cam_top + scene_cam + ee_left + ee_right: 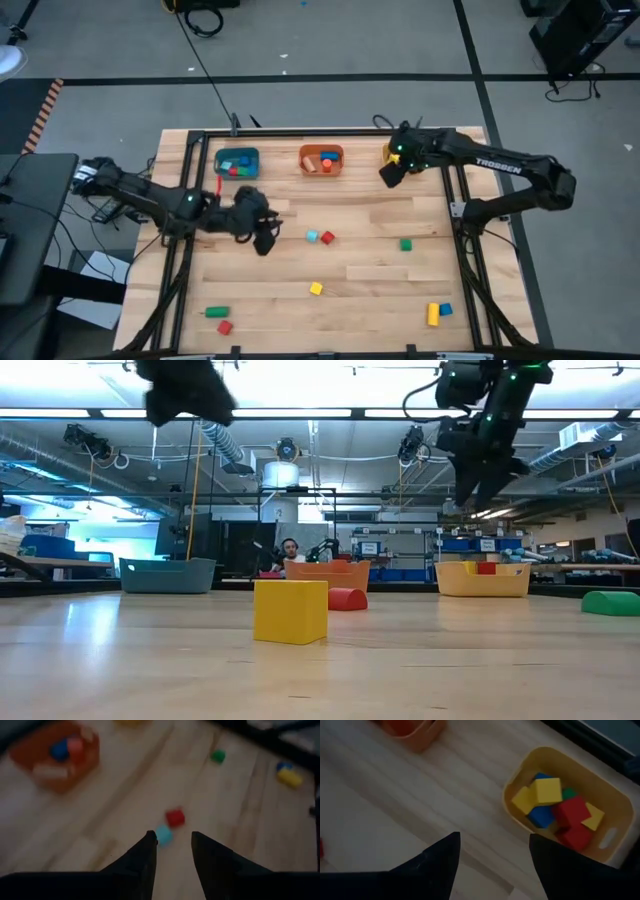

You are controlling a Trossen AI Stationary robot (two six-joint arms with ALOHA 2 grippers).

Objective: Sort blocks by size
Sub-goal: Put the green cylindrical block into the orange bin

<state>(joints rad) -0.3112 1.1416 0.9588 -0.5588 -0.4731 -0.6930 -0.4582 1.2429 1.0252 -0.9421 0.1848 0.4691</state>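
Yellow bin (520, 795) upper right: yellow, blue, red, green cubes (547, 790). Orange bin (321, 160) center: blue, red, pale pieces. Teal bin (237, 162): mixed. Left claw (172, 840) and right claw (492, 845) released, empty; loose blocks (320, 237) scattered on bench (370, 260).

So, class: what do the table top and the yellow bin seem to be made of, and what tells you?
Table top: wood, light planks with visible grain and seams, smooth finish. Yellow bin: probably plastic, with thin rounded walls, even colour and a moulded handle slot.
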